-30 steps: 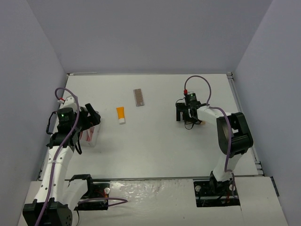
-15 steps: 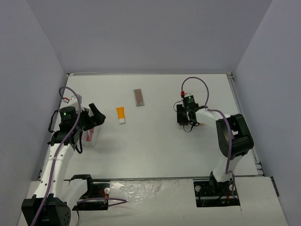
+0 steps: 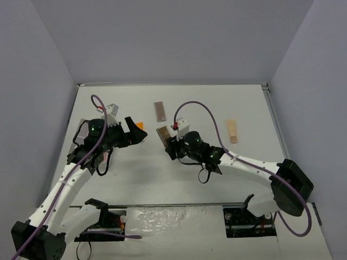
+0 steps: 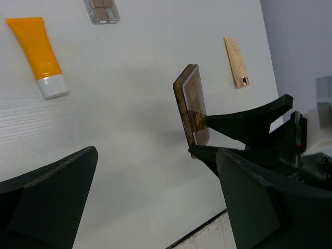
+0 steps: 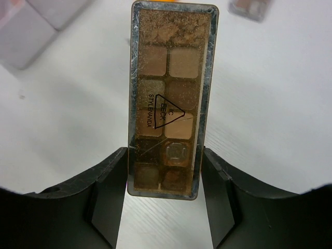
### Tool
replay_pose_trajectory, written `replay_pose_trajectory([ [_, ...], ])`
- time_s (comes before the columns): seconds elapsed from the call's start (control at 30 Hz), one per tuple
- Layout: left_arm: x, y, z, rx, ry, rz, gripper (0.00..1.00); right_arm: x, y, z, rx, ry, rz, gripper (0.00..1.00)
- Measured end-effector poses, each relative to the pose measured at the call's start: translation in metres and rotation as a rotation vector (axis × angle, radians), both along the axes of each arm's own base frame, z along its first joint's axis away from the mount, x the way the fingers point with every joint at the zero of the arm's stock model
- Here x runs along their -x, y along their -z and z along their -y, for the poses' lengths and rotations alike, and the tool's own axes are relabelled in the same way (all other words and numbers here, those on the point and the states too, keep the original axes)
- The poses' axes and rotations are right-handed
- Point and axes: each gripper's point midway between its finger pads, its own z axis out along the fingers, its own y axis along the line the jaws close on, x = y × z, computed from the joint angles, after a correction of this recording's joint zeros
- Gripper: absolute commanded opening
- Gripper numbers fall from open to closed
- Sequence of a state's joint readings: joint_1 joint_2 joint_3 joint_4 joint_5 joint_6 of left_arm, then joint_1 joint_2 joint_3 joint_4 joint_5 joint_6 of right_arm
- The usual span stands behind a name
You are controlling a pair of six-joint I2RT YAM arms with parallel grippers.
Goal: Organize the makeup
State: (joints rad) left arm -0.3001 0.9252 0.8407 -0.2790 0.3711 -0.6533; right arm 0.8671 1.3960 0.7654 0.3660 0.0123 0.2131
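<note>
Fingers (image 5: 110, 179) of R gripper (image 5: 164, 174) pinch a brown palette (image 5: 168, 98) by its long edges, near one end. Jaws abt half closed, pads tight on both sides. Lid faces the wrist cam, shades showing thru, triangle logo mid-lid. From L wrist cam the palette stands on end, tilted, and looks clear of the table (image 4: 135, 104), w/ a shadow at its 9 o'clock.

R arm: base at 5 o'clock of the table in top view. It's stretched long and low, forearm running toward 10 o'clock, gripper abt table centre.

L arm: base at 7 o'clock, rising toward 12–1. Wrist is bent so L gripper (image 3: 136, 132) points to 3 o'clock, straight at the palette. Its jaws are spread as wide as they go, nothing btwn them. It sits at 9 o'clock of the palette, near but apart.

Rest of the makeup lies flat:
- Orange tube (image 4: 39, 46), white cap. From above it's at 9 o'clock of the held palette, mostly hidden under L gripper.
- 2nd palette (image 3: 159, 111) at 12 o'clock, near.
- Beige tube (image 3: 231, 131) at 3 o'clock, well apart.

Blurred box corner (image 5: 28, 28) at 10 o'clock in R wrist cam.
</note>
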Motion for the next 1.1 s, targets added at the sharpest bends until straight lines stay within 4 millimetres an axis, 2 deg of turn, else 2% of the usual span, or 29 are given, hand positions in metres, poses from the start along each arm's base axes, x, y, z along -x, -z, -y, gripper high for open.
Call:
replay_pose_trajectory([
  [0.1, 0.005, -0.001, 0.012, 0.015, 0.026, -0.017, 0.97, 0.021, -0.021, -0.026, -0.060, -0.082, 0.065, 0.09],
  [0.2, 0.007, -0.002, 0.022, 0.017, 0.045, -0.026, 0.97, 0.035, -0.030, -0.041, -0.086, -0.134, 0.103, 0.09],
  [0.43, 0.010, -0.009, 0.035, 0.006, 0.073, -0.014, 0.89, 0.048, -0.040, -0.054, -0.117, -0.184, 0.144, 0.09],
  [0.6, 0.013, -0.005, 0.040, -0.002, 0.088, -0.028, 0.65, 0.049, -0.048, -0.053, -0.140, -0.187, 0.167, 0.09],
  [0.73, 0.016, -0.003, 0.045, -0.005, 0.102, -0.034, 0.49, 0.050, -0.053, -0.051, -0.159, -0.186, 0.181, 0.09],
  [0.93, 0.018, -0.006, 0.050, 0.010, 0.113, -0.030, 0.21, 0.051, -0.052, -0.049, -0.162, -0.186, 0.183, 0.10],
  [1.1, 0.018, -0.011, 0.055, 0.032, 0.128, -0.015, 0.02, 0.051, -0.052, -0.048, -0.165, -0.184, 0.185, 0.13],
])
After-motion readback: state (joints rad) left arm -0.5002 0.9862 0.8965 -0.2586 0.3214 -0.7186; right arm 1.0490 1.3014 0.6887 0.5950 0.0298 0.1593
